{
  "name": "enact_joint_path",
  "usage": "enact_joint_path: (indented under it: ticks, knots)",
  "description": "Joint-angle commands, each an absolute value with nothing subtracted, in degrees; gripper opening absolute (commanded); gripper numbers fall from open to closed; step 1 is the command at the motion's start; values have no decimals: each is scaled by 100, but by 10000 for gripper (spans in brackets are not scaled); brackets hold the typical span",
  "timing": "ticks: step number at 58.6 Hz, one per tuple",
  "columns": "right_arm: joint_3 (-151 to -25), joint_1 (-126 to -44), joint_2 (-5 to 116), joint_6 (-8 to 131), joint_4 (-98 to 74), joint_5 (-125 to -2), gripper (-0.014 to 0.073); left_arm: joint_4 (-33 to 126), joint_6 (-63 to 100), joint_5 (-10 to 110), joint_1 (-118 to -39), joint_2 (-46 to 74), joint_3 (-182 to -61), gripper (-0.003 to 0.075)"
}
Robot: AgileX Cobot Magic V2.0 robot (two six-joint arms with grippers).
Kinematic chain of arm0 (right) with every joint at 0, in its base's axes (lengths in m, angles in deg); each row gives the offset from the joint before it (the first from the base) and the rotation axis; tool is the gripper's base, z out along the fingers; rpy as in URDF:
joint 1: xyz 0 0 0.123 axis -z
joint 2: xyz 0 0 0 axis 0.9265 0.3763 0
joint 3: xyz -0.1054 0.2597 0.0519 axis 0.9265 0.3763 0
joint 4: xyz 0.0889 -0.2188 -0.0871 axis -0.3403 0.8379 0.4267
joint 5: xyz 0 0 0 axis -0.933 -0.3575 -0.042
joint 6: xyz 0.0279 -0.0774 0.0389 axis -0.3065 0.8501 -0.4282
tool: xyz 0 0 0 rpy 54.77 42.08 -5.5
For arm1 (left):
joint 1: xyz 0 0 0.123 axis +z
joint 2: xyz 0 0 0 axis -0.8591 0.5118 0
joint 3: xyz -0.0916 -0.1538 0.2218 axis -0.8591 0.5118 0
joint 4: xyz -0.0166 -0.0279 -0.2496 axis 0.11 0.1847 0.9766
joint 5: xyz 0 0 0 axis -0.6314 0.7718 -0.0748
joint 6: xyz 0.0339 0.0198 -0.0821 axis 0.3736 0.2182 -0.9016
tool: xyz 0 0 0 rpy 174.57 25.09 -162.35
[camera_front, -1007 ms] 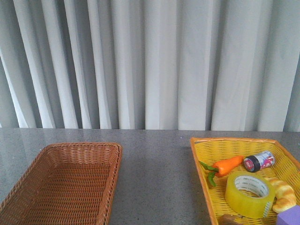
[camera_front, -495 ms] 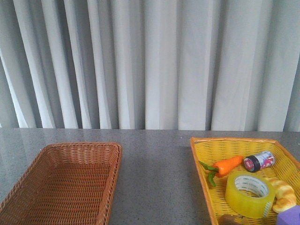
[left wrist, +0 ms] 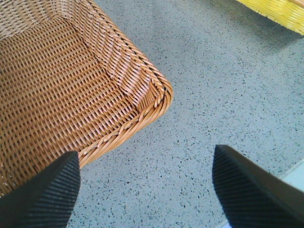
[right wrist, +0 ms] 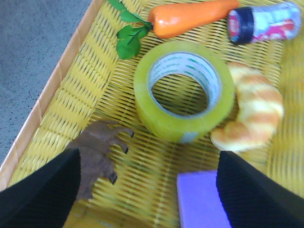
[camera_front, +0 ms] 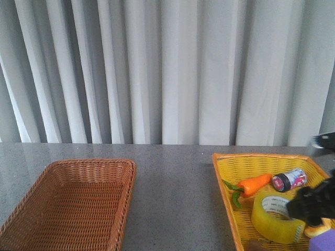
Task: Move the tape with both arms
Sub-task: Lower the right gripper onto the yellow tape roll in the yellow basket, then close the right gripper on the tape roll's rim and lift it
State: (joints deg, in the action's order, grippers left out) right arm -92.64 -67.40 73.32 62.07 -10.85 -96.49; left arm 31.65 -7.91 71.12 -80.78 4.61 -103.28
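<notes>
The tape [camera_front: 276, 216], a wide yellow roll with a printed white core, lies flat in the yellow basket [camera_front: 233, 172] at the right; it also shows in the right wrist view [right wrist: 184, 90]. My right gripper [right wrist: 147, 190] is open and empty above the basket, short of the tape, with a brown toy and a purple block under it. In the front view the right arm [camera_front: 314, 204] shows as a dark blurred shape over the tape's right side. My left gripper [left wrist: 145, 190] is open and empty over the grey table beside the brown basket's corner [left wrist: 156, 95].
In the yellow basket lie a carrot [right wrist: 187, 16], a small dark-capped jar [right wrist: 263, 21], a croissant [right wrist: 251, 111], a brown toy [right wrist: 97, 152] and a purple block [right wrist: 199, 202]. An empty brown wicker basket [camera_front: 73, 201] stands at the left. Grey curtains hang behind the table.
The right arm has come into the front view from the right and now covers part of the tape and the croissant. The things in the baskets have not moved.
</notes>
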Motion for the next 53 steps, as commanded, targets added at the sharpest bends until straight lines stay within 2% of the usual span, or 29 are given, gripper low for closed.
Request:
enact_joint_path:
  ticks: [1,14,37,53]
  knots:
    - [-9820,-7187,7684,6117,-685,-9408,557,3271,-788,6724,-8118,439,-10486,560]
    - [-10824,-7639,8796,4610,531,-9784,528,3271,-788,6724,-8118,439,-10486,560]
    - [-11861,-7639,10200,4643,415,-10287,490,3271,-788,6724,-8118,439,-10486,560]
    - [-11937,-7630,10682,4579,550,-10245,395,3271,-788,6724,-8118,439,-10486,560]
